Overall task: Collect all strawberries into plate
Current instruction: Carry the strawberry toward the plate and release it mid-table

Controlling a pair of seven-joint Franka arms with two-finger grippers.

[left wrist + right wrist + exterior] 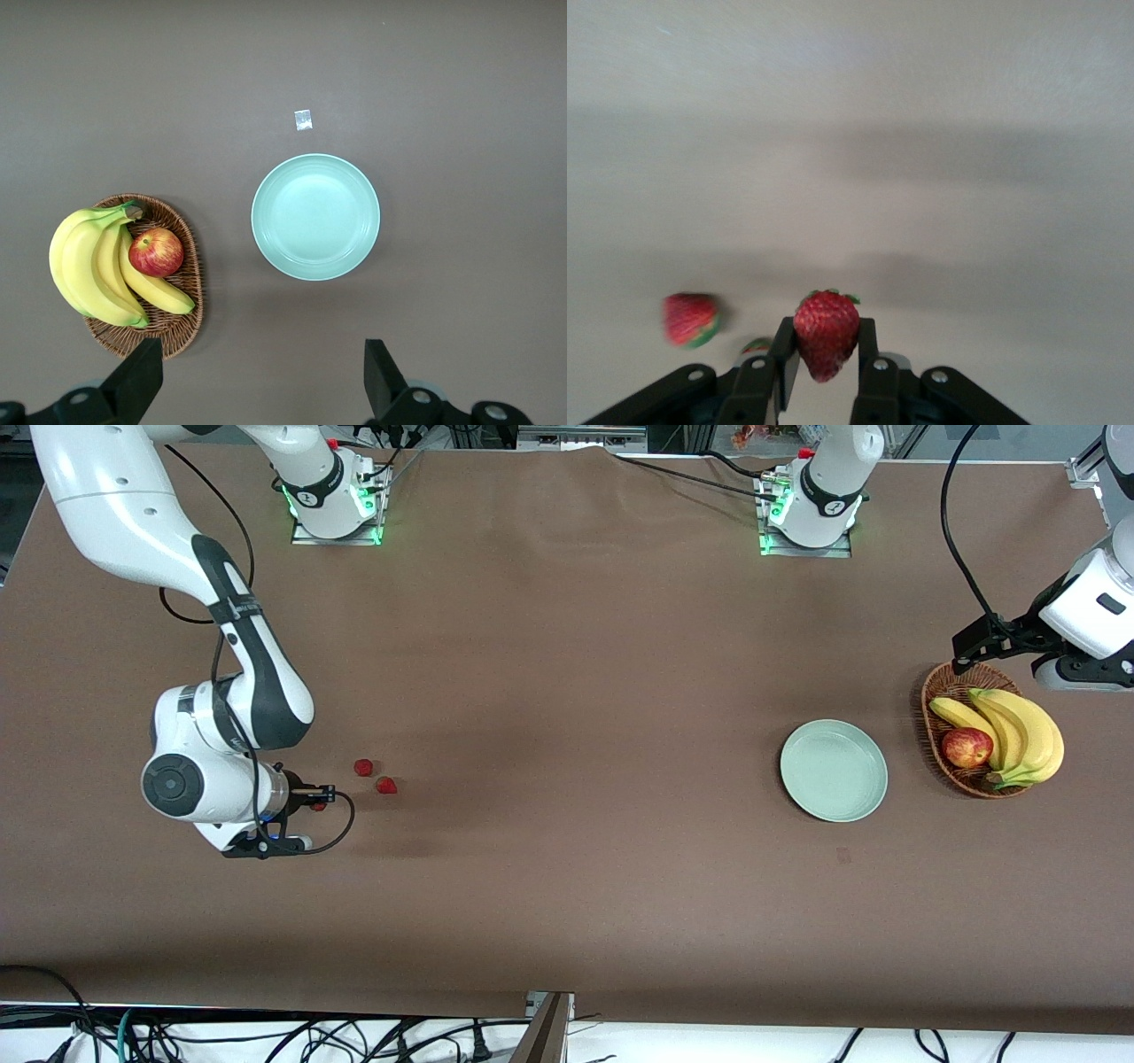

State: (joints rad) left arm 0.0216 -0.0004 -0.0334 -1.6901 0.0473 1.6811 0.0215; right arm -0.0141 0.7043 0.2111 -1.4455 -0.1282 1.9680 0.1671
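With the right gripper (824,354) clamped on one small red strawberry (826,332) near two loose berries (375,776), lift straight before carrying toward 3 o'clock to the empty round pale mint-green plate (833,770), while the open left gripper (257,385) waits above it.

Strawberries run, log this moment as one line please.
right gripper: shut on strawberry | two strawberries: on table | plate: empty | left gripper: open, waiting above plate

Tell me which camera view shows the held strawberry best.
The right wrist view: the strawberry fills the gap in the right tool, clamped. The front view shows only a red speck. The left wrist view does not show it.
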